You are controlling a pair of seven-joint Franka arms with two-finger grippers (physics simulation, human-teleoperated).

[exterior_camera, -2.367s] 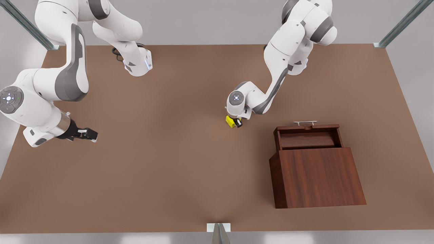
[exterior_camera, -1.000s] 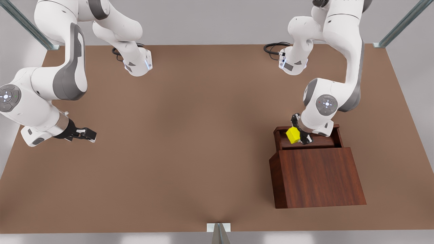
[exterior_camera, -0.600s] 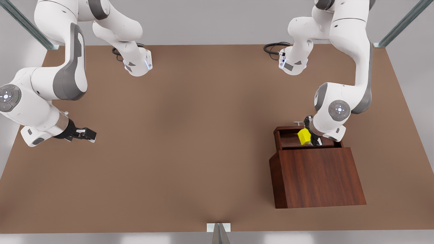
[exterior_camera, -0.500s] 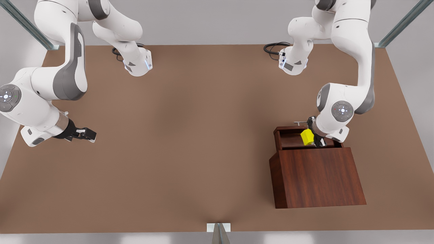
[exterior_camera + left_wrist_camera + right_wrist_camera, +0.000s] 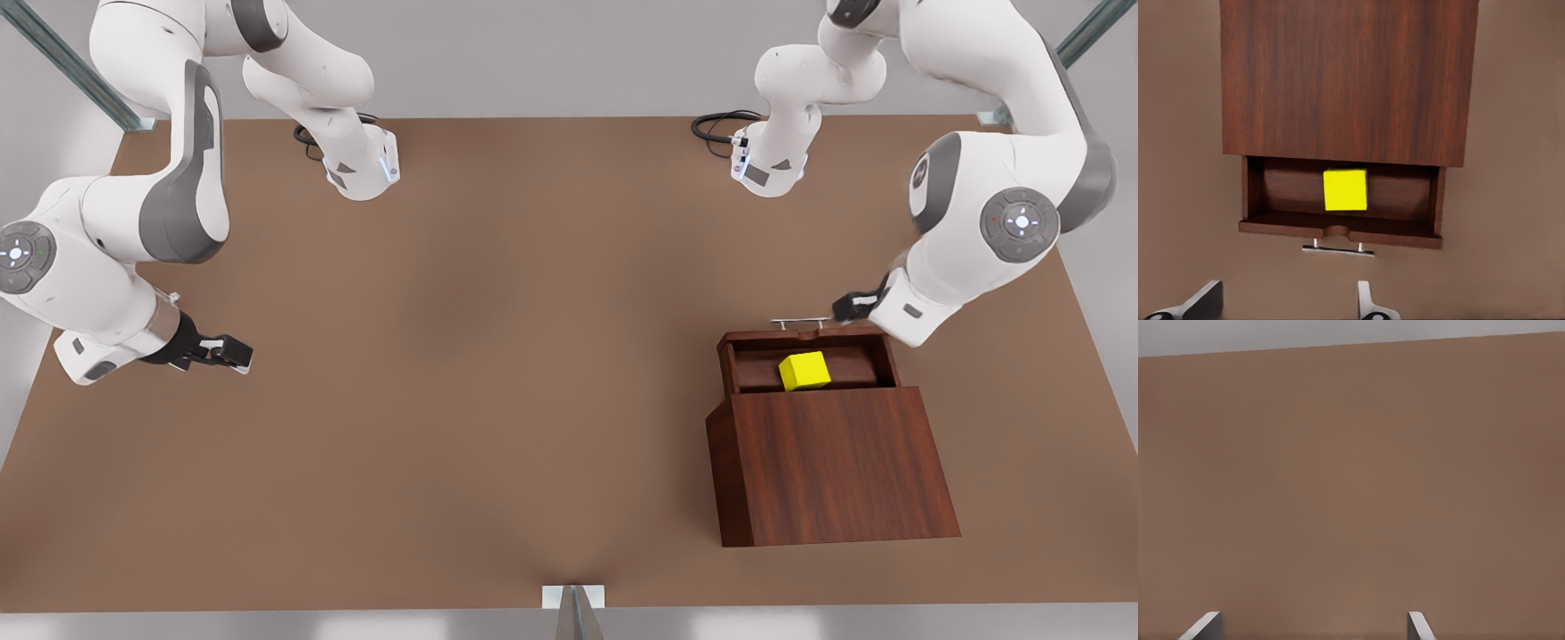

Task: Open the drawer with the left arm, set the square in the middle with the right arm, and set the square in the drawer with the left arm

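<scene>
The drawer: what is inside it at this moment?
The square sits alone inside the open drawer, free of the open left gripper hovering near the handle. The box covers the drawer's rear. The right gripper waits apart, open.

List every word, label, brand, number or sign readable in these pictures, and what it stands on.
None: no readable text on the wooden box, the drawer, the square, the tabletop or the arms.
The round markings on the arm joints are icons, not letters.
</scene>
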